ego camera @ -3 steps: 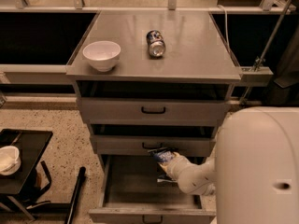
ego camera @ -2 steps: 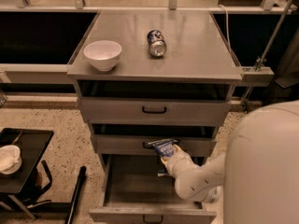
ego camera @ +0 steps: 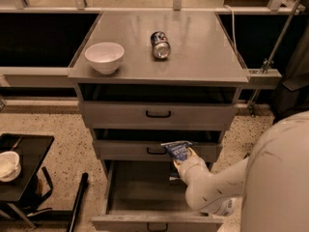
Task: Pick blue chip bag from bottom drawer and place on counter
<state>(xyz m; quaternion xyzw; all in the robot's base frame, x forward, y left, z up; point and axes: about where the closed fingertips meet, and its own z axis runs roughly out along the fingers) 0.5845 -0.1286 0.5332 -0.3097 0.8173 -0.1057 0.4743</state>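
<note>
Found white bowl (ego camera: 104,57) at 9 o'clock of bench (ego camera: 111,30), soda can (ego camera: 161,44) near centre. Found blue chip bag (ego camera: 177,150) clamped in end effector (ego camera: 185,159) above open bottom drawer (ego camera: 140,187). Judged mid-lift; next calls for raising past bench edge, setting down toward 3 o'clock.

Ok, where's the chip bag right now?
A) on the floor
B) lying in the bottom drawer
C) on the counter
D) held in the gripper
D: the gripper holds the chip bag up in front of the middle drawer, above the open bottom drawer.
</note>
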